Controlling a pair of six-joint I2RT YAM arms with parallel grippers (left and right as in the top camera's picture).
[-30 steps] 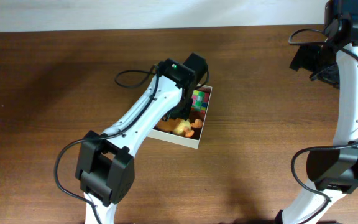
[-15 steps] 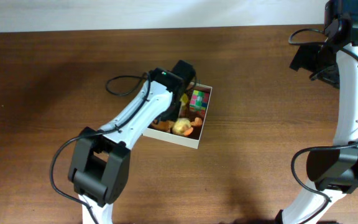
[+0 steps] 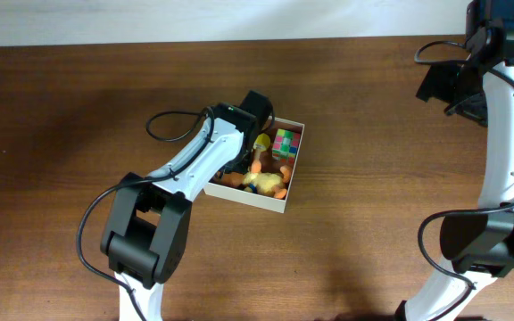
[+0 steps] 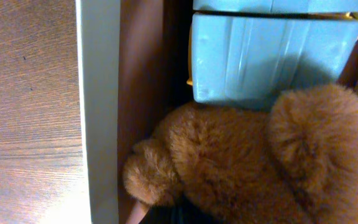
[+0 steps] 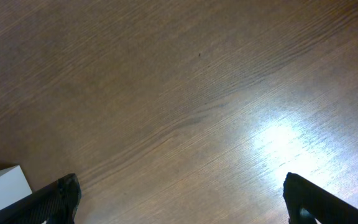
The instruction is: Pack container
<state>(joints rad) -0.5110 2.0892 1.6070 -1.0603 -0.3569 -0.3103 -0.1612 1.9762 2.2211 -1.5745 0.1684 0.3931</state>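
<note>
The container (image 3: pixel 286 201) is a square shallow box with white walls, at the table's middle. It holds several toys: a multicoloured cube (image 3: pixel 285 143), a yellow duck (image 3: pixel 261 182) and orange pieces. My left gripper (image 3: pixel 252 125) hangs low over the container's left part, and its fingers are hidden under the wrist. In the left wrist view the white wall (image 4: pixel 98 93) runs down the left. A brown plush toy (image 4: pixel 241 162) and a light blue plastic block (image 4: pixel 272 56) fill the rest. Only a dark bit of the left gripper (image 4: pixel 185 214) shows under the plush. My right gripper (image 5: pixel 179 199) is open and empty over bare wood.
The brown wooden table (image 3: pixel 78 107) spreads all around the container. The right arm (image 3: pixel 507 134) stands at the far right, well away from the container. A white corner (image 5: pixel 2 186) shows at the lower left of the right wrist view.
My left arm has swung leftward over the container, uncovering more of the toys on its right side. The right arm has not moved.
</note>
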